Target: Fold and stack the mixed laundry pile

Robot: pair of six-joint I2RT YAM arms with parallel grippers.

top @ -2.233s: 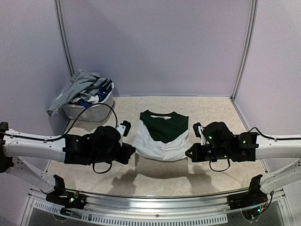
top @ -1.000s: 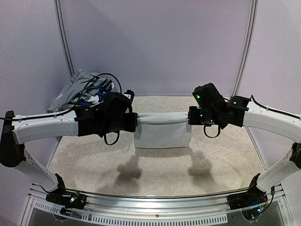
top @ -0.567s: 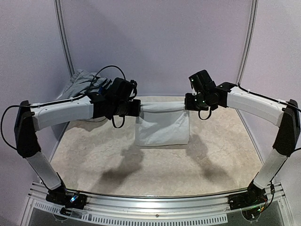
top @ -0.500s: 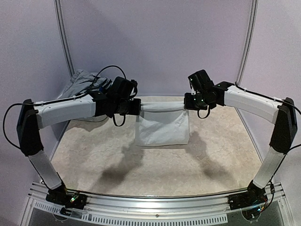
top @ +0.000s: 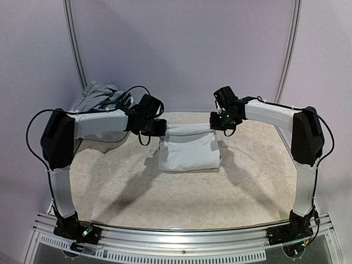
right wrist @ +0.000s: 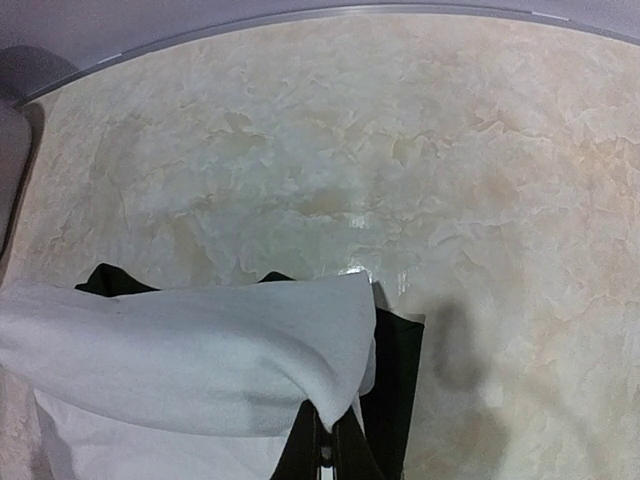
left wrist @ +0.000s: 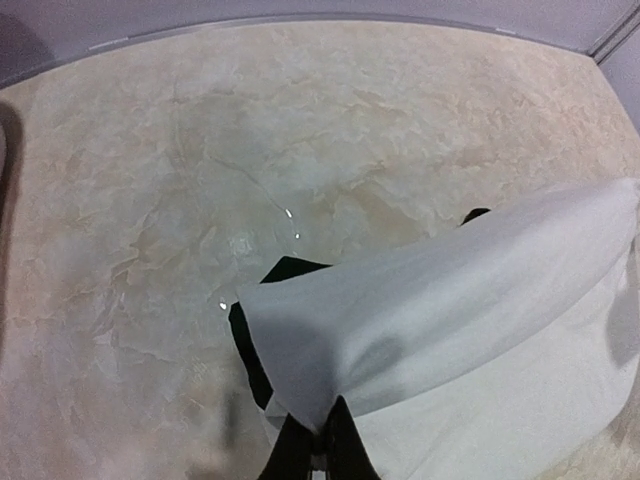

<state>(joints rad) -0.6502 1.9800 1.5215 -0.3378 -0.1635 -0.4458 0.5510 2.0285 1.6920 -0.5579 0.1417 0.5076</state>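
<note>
Beige marbled counter [top: 181, 201] inside a lilac-walled booth. We log a metal rail [top: 181, 230] along the near edge, with the arm bases at its two ends. Left arm [top: 102, 118] and right arm [top: 272, 113] rise from there and reach inward, both held high over the counter, and their shadows fall on the marble below.

Mid-scene, the white T-shirt [top: 188, 153] lies roughly centred on the counter, its hem held up between the two tools. Its top edge is stretched from one tool to the other with a slight sag, and the rest lies folded on the counter as a white rectangle. The lower edge touches the counter.

Left tool [top: 161, 127] is pinched tight on the shirt's top left corner. In its wrist view the dark fingertips [left wrist: 290, 452] meet with white cloth bunched between them. Right tool [top: 213, 122] is likewise clamped on the top right corner, fingertips [right wrist: 303, 450] together on the cloth edge. Both wrist views show a dark green part [right wrist: 398, 370] peeking from under the white layer.

Farther back, at the far left corner behind the left arm, sits the rest of the laundry pile [top: 99, 96], grey cloth with blue bits. Plain walls [top: 181, 55] close the back.
</note>
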